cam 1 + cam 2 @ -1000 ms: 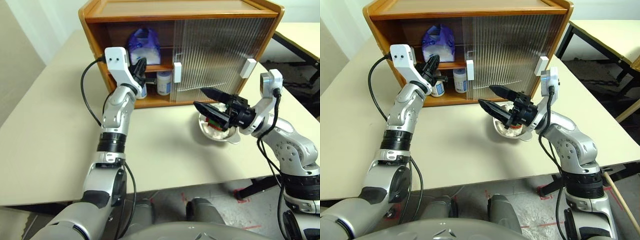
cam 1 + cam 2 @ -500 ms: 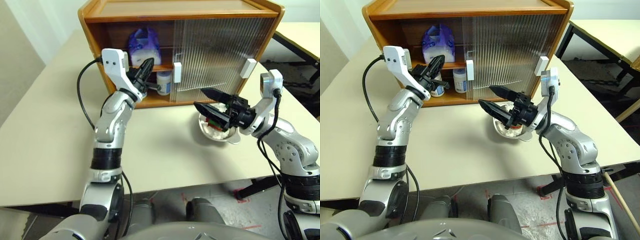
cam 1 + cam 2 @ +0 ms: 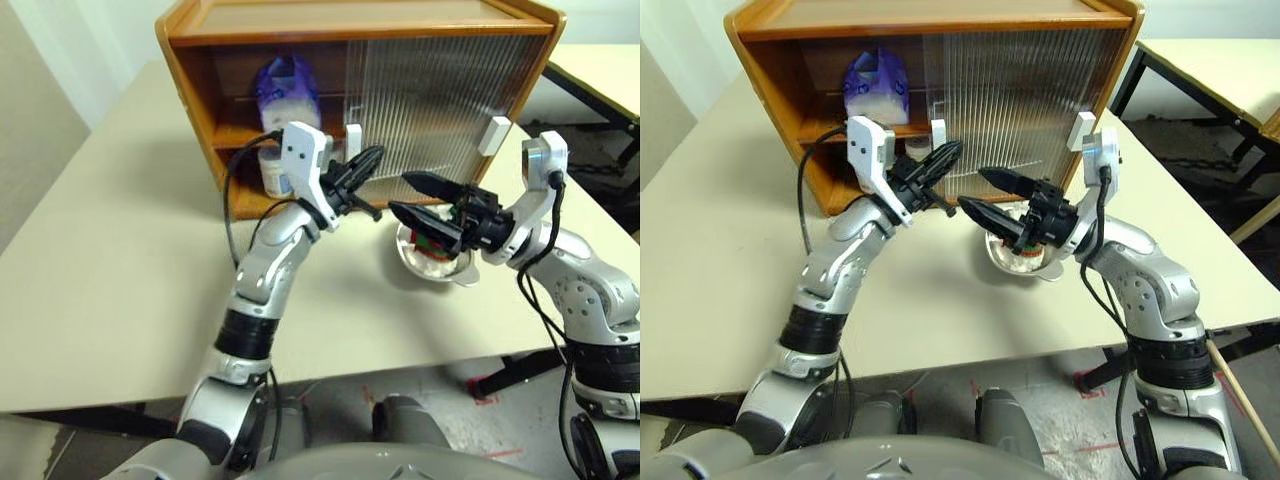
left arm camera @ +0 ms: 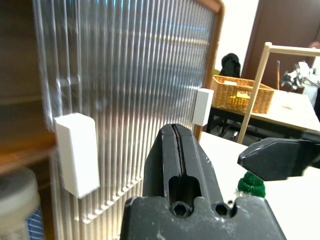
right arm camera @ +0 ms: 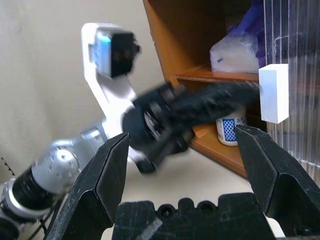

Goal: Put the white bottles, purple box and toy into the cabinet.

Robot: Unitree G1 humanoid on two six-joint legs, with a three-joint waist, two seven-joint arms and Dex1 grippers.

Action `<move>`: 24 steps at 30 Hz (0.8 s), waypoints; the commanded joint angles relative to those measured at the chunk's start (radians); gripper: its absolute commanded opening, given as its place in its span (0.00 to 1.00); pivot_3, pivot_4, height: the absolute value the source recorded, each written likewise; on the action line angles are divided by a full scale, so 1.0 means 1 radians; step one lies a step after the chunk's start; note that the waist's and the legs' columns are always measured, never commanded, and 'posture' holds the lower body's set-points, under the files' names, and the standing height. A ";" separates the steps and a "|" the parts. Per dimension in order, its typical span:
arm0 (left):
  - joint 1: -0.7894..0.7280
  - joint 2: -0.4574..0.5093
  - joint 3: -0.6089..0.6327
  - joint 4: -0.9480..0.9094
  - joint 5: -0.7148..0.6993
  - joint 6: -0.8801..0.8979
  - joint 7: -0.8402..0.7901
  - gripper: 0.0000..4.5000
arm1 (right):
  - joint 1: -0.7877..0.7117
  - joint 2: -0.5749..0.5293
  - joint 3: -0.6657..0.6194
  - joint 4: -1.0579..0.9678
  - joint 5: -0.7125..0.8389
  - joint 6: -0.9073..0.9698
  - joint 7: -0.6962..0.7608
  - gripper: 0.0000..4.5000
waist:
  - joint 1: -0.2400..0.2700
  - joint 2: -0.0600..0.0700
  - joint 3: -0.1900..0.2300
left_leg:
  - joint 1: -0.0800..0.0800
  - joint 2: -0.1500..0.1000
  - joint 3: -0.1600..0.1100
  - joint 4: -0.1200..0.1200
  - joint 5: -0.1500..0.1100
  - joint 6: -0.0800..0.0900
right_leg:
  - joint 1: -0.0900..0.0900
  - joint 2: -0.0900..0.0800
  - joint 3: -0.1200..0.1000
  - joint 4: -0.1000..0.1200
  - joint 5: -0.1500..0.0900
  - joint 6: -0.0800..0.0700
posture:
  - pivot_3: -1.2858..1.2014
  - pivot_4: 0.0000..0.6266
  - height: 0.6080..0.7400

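The left gripper (image 3: 368,160) has its jaws clenched on nothing, the two black fingers pressed flat together, and it hangs in front of the cabinet (image 3: 350,30) at the edge of the ribbed sliding door, just beside that door's near white handle (image 4: 77,152). The right gripper (image 3: 418,196) has its jaws spread wide and empty, held in the air in front of the cabinet's closed half and just above the steel bowl (image 3: 430,265).

The toy (image 3: 432,250) lies in that bowl on the bench (image 3: 110,260), close in front of the cabinet's shut door; its scarf shows red and green beneath the right fingers. The purple box (image 3: 285,88) already sits on the cabinet's upper shelf, and a white bottle (image 5: 229,131) stands on the lower shelf; whether a second stands beside it cannot be told, since the left arm covers that spot.

The toy looks to be what remains. The open jaws would do well to come straight down over the plush body and pinch its middle, not the scarf, so that the bowl stays put. The left gripper stands close to the right one, so the two need room before either moves toward the open bay.
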 commanded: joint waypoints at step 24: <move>-0.247 -0.235 -0.035 0.664 0.236 -0.506 0.416 0.01 | 0.076 -0.043 -0.038 -0.119 0.040 0.060 -0.064 1.00 | -0.036 0.000 0.000 | -0.001 0.000 0.002 0.000 -0.003 -0.004 | 0.000 0.000 0.001 -0.003 0.001 0.003 | 0.47 0.00 1.00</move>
